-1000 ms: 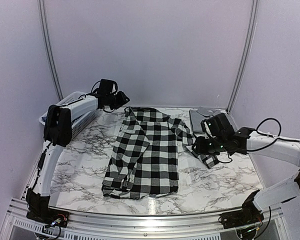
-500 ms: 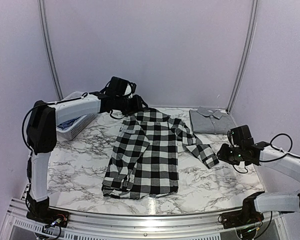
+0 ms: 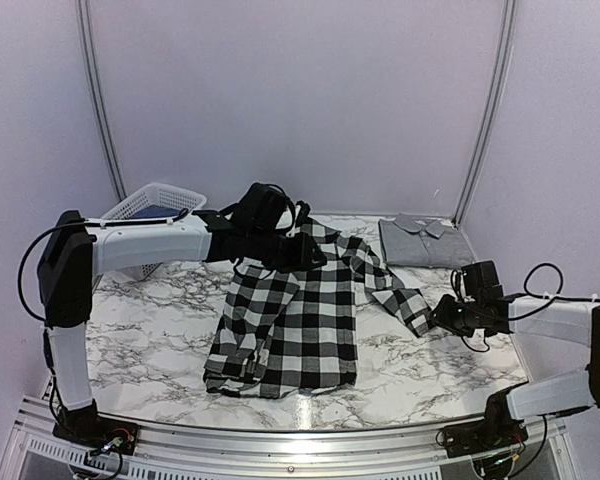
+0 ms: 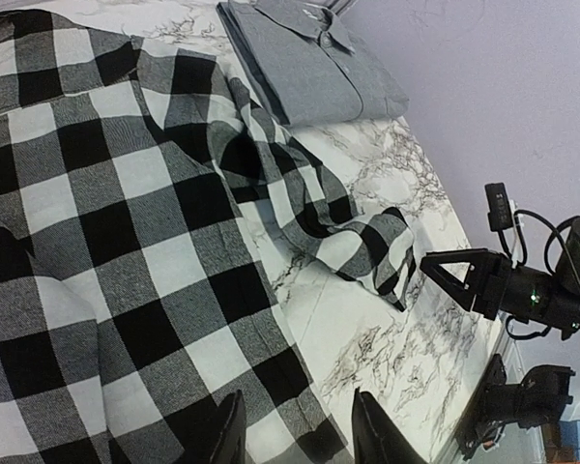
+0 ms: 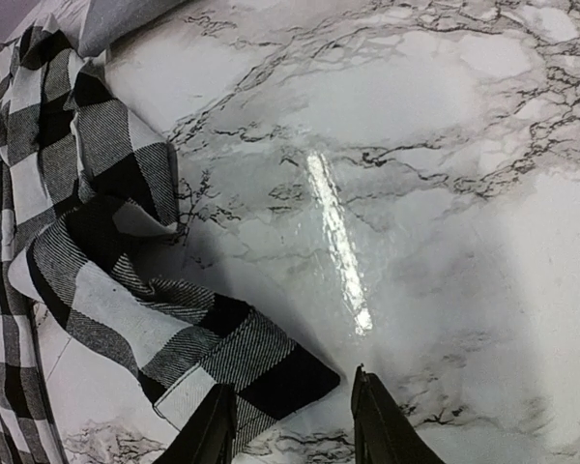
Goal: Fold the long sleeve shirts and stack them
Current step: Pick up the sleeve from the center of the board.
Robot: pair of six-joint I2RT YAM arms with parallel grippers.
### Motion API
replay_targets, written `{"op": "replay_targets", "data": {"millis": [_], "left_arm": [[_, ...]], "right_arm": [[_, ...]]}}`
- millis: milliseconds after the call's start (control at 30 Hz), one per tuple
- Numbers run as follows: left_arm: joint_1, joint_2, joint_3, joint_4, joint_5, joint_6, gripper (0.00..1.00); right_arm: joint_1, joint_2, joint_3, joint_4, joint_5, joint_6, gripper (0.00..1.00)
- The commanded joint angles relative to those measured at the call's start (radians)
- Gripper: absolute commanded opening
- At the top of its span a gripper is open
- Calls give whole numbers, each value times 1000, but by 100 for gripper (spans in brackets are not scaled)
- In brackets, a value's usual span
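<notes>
Shirt (image 3: 295, 310) lies flat on the worktop (image 3: 160, 330), one sleeve trailing right, while both arms have just closed in, left gripper (image 4: 298, 416) over its upper part, right gripper (image 5: 288, 401) low at the cuff (image 5: 242, 362), both parted and empty, so folding that sleeve looks next.

Checked shirt (image 3: 300, 320) spread flat, one sleeve (image 3: 400, 295) outstretched.

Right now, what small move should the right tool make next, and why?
Probably ease the right tool forward and down onto the sleeve cuff of the black-and-white checked cloth shirt, ready to grasp it. Its jaws stand open and empty just short of that cuff, which lies stretched out on the marble table, not yet folded in.
</notes>
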Motion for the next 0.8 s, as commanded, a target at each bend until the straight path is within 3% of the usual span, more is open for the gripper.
{"op": "replay_targets", "data": {"millis": [0, 467, 667, 767], "left_arm": [[-43, -44, -21, -21, -21, 17, 38], [-172, -26, -24, -93, -58, 59, 38], [-174, -24, -28, -95, -67, 56, 38], [-174, -17, -28, -95, -63, 52, 37]], "right_arm": [[-9, 57, 17, 67, -10, -24, 37], [-10, 166, 34, 113, -15, -9, 38], [-8, 194, 42, 126, -31, -1, 23], [-3, 199, 52, 126, -38, -4, 9]]}}
